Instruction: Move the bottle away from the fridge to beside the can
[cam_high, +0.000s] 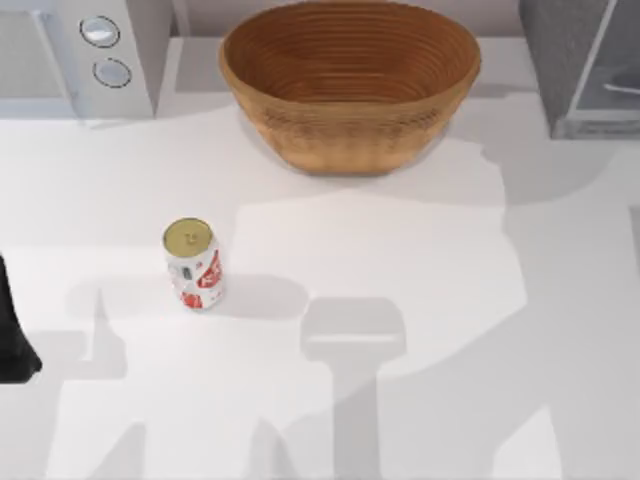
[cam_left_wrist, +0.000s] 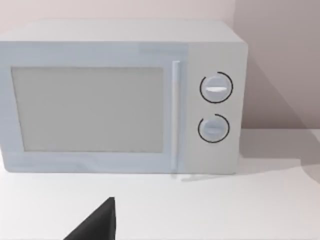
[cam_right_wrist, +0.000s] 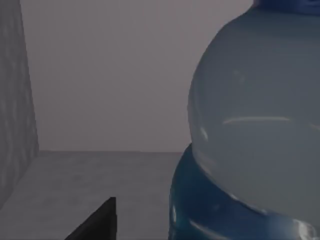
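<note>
A white table (cam_high: 420, 300) under a pale wall is seen from above. At the top view's upper left stands a white box with two knobs (cam_high: 105, 50). A dark piece of the left arm (cam_high: 12, 340) is seen at the left edge, parked. The can (cam_high: 194, 265) stands upright left of centre, a woven basket (cam_high: 350, 80) sits at upper centre, and the fridge (cam_high: 585, 65) fills the upper right corner.

In the left wrist view the white box is faced squarely across bare table; whether that gripper is open or closed cannot be told.

In the right wrist view the bottle (cam_right_wrist: 250, 135) is seen very close and upright, its blue cap (cam_right_wrist: 287, 4) at the frame's top and its label (cam_right_wrist: 220, 210) below, with the grey fridge wall beside it. The right arm is thus judged the nearer one. Its grip cannot be told: a single dark fingertip (cam_right_wrist: 97, 222) is seen, apart from the bottle.

The coming move is judged to turn on a long carry leftward, from the fridge corner to the can.
</note>
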